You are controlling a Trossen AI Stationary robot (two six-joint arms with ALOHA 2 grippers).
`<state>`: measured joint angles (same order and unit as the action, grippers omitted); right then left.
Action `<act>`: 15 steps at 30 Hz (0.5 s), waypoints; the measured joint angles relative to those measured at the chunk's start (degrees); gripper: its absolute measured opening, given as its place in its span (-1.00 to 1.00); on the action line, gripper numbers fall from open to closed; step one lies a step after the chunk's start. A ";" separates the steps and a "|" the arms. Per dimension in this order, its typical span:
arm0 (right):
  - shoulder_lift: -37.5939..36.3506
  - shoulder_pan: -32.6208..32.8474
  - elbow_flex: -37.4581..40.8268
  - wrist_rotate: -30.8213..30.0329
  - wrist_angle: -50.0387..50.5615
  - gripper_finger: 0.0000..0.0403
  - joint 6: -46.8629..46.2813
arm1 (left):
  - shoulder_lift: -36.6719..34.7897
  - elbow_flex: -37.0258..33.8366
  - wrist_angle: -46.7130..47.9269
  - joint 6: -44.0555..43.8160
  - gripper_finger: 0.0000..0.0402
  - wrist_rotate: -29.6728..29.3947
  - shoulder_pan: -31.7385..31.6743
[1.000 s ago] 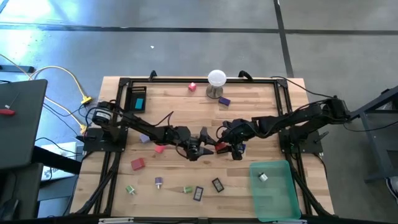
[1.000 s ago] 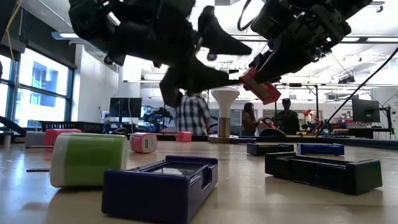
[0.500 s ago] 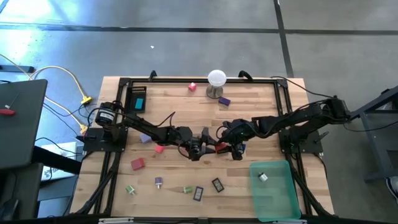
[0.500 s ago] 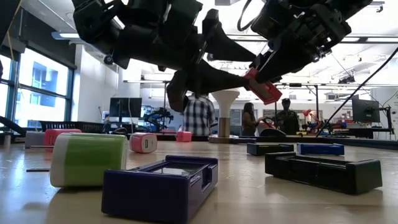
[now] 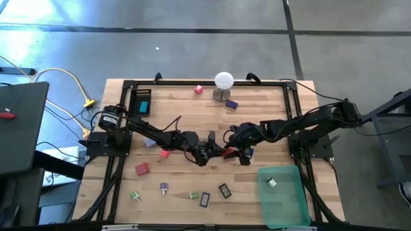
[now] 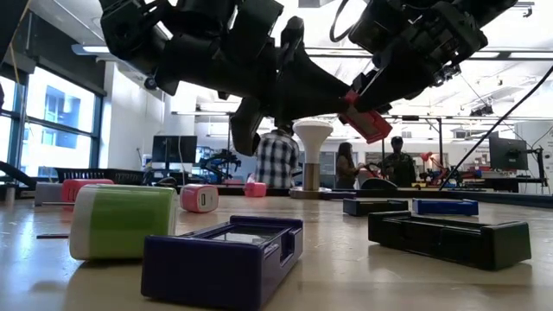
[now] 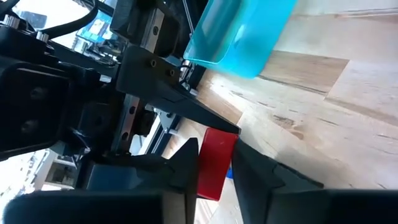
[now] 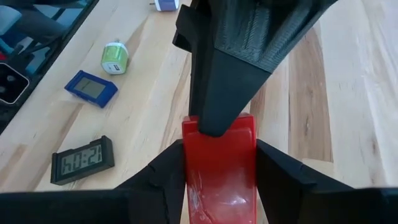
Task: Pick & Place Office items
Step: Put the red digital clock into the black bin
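Observation:
A red block (image 5: pixel 227 152), one of the office items, hangs in the air over the table's middle between both grippers. My left gripper (image 5: pixel 220 152) reaches in from the table's left and is shut on the block's end (image 6: pixel 352 102). My right gripper (image 5: pixel 234 152) comes from the right and is shut on the same block (image 8: pixel 219 162). Other small items lie on the wood: a red one (image 5: pixel 142 169), a pink one (image 5: pixel 164 153), green ones (image 5: pixel 134 195), and two small clocks (image 5: pixel 224 190). My left gripper pinches the red block's free end (image 7: pixel 214 163) between its two fingers (image 7: pixel 186 163). It comes nearly level from the table's left. The block is clear of the table. My right gripper pinches the red block by its two long sides (image 8: pixel 189 163) between its two fingers (image 8: pixel 277 168), along the block. It slants down from the table's right. The block's far end (image 8: pixel 217 127) sticks out toward the left gripper, clear of the table.
A green bin (image 5: pixel 284 196) with one item inside stands at the near right. A white ball on a metal stand (image 5: pixel 223 83) is at the far edge, with pink (image 5: pixel 199 90) and purple (image 5: pixel 232 103) items beside it. A black device (image 5: pixel 142 102) lies far left.
My left gripper's fingers stood wide apart above and below the red block's end a second ago. They have shut on it. Both arms have stayed where they were, and the block has not moved.

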<state>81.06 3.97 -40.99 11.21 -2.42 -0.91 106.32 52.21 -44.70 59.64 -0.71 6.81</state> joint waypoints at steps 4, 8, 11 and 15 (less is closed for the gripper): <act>0.00 0.00 0.00 0.15 0.17 -0.25 -2.24 | 0.00 0.00 0.44 0.57 -0.73 -1.13 0.43; 0.00 0.21 0.00 -0.60 0.13 -0.17 -2.71 | -0.01 0.01 1.28 -1.40 -0.74 -3.91 1.28; 0.00 0.22 0.00 -2.29 -0.08 -0.04 -3.36 | 0.00 -0.01 3.24 -4.60 -0.75 -5.80 1.73; 0.00 0.22 0.00 -6.80 0.57 0.20 -3.34 | 0.02 -0.04 4.04 -8.31 -0.75 -7.25 1.73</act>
<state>81.06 4.19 -40.99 4.41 -1.85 -4.25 106.34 52.16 -40.66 51.33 -7.96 8.54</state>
